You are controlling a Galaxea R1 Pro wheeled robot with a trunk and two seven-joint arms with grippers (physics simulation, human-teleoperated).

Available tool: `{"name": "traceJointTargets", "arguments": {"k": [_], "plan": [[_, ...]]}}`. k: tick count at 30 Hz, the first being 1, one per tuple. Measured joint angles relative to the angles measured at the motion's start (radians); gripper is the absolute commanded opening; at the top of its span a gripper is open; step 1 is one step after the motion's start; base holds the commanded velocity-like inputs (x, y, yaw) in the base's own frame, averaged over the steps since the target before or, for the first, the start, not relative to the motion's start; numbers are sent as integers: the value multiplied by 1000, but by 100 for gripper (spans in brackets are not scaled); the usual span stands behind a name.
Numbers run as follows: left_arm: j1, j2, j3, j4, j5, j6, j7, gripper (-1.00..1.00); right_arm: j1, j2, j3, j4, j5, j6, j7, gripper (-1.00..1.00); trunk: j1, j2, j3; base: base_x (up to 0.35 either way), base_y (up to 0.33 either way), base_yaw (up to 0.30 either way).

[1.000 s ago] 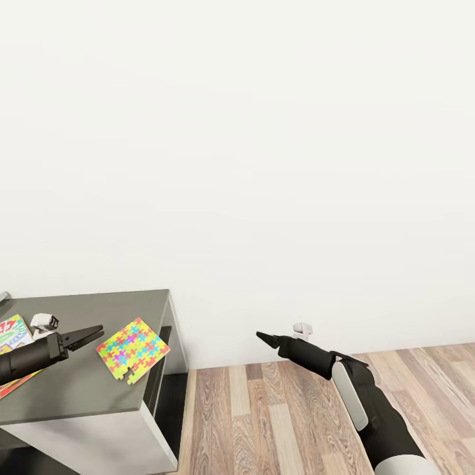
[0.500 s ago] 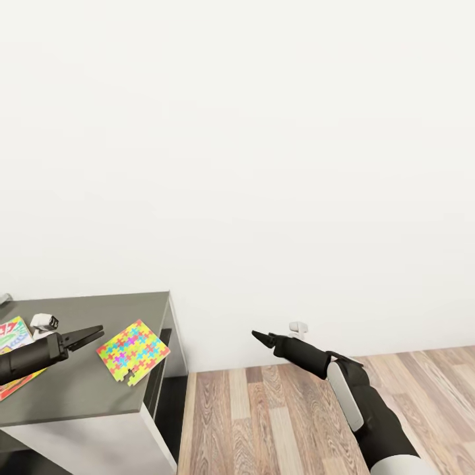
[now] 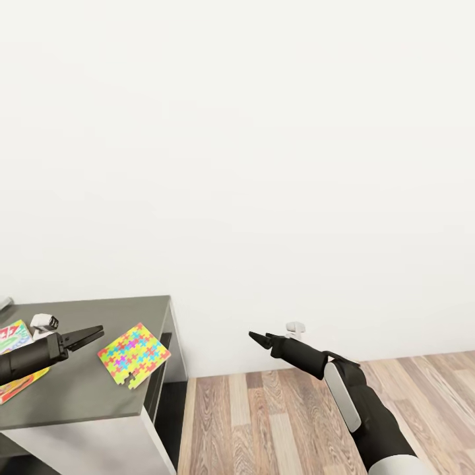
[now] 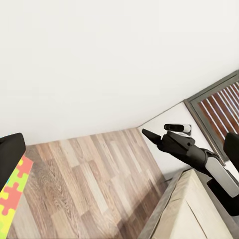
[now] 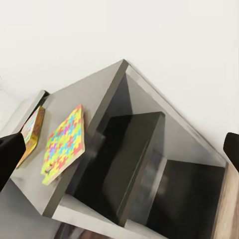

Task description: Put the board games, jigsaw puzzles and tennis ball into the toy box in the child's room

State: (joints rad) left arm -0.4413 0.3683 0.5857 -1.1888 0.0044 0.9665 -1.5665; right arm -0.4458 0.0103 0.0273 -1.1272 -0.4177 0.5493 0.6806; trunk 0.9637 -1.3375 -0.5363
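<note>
One jigsaw puzzle (image 3: 134,353), a thin mat of bright pieces, lies flat near the end of the table's dark grey section (image 3: 79,389). A colourful board game (image 3: 12,363) lies at the far left, partly under my left arm. My left gripper (image 3: 95,332) hovers open just left of the puzzle and above the table, holding nothing. Over the floor to the table's right, my right gripper (image 3: 254,338) is open and empty. The right wrist view shows the puzzle (image 5: 64,144) and the game (image 5: 32,129) side by side. The toy box and tennis ball are out of view.
A plain white wall (image 3: 264,165) stands close behind the table. Wood-plank floor (image 3: 264,422) runs to the table's right. Dark open shelf compartments (image 5: 134,164) sit under the table's end. The left wrist view shows a beige, grey-edged bed corner (image 4: 191,209) and a window (image 4: 219,102).
The whole picture has shifted slightly, so the camera moved. My right gripper has edged a little to the left. The left gripper, puzzle and game lie as before.
</note>
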Motion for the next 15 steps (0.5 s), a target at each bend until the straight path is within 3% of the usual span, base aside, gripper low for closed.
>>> {"name": "traceJointTargets", "arguments": {"k": [7, 15], "plan": [[0, 0, 0, 0, 0, 0, 0, 100, 0, 0, 1, 0, 0, 1, 0, 100, 19, -35, -4, 0, 0, 0], [0, 0, 0, 0, 0, 0, 0, 100, 0, 0, 0, 0, 0, 1, -1, 100, 19, -35, 4, 0, 0, 0]]}}
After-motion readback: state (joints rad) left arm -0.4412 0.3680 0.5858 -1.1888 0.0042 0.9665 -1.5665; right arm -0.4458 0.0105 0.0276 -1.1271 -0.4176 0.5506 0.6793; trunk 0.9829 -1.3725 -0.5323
